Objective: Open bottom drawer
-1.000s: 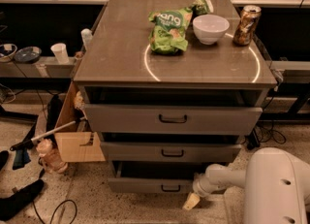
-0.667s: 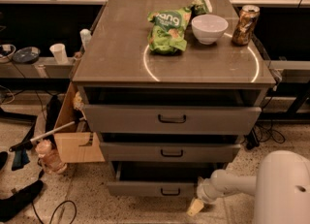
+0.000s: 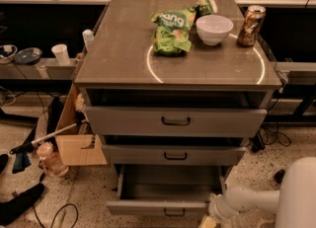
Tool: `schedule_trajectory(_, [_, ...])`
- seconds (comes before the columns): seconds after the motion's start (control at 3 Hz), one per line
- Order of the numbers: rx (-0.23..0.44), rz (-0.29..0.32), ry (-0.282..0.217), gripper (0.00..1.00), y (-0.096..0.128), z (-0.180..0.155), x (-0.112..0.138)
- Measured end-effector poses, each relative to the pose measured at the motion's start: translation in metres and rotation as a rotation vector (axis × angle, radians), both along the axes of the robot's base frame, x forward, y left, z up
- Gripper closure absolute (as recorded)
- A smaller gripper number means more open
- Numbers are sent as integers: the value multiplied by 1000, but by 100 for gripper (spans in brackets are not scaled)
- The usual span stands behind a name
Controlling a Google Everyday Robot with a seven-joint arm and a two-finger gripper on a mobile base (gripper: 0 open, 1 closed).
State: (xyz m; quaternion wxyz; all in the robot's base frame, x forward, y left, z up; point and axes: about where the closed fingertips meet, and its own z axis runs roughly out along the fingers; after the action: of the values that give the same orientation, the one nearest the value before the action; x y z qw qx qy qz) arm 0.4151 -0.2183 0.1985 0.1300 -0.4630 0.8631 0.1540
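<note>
A: Where's the bottom drawer?
B: Bottom drawer [image 3: 165, 206] is at the foot of the cabinet [image 3: 123, 64], standing well out. It sticks out further than the two above it. Plain grey inside, nothing visible in it. Its black handle [image 3: 174, 213] sits low on the front panel, close to the bottom edge of the view.

A: Gripper?
B: Gripper [image 3: 207, 221] is at the bottom edge of the view, just beside the right end of that drawer's front panel. Only a pale yellowish tip shows; the rest is cut off. Can't tell whether it's spread or closed, and can't tell if it touches the panel. It's not on the handle, which is off to its left.

A: Arm?
B: White arm [image 3: 247, 200] comes in from the lower right, low near the floor.

A: Other drawers?
B: Middle drawer [image 3: 170, 154] and top drawer [image 3: 175, 121] each show a dark gap above the front, so both sit slightly out.

A: On top?
B: Green snack bag [image 3: 171, 29], white bowl [image 3: 214, 28] just right of it, can [image 3: 251, 19] upright near the right rear corner. A light ring arcs across the surface.

A: Around it?
B: Cardboard box [image 3: 74, 140] against the cabinet's left side, white cup [image 3: 61, 53] on the shelf behind, cables [image 3: 54, 217] on the floor.
</note>
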Motion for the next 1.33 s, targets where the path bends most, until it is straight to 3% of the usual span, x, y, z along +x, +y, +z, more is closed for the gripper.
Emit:
schedule_trajectory(0.33, [2,23,-14,0,9,1,12])
schedule_trajectory(0.67, [16,93,-4,0,37,-13,31])
schedule_trajectory(1.0, [37,149,76,0,51,-48,21])
schedule_trajectory(1.33, [49,160,130,0,48,-62,1])
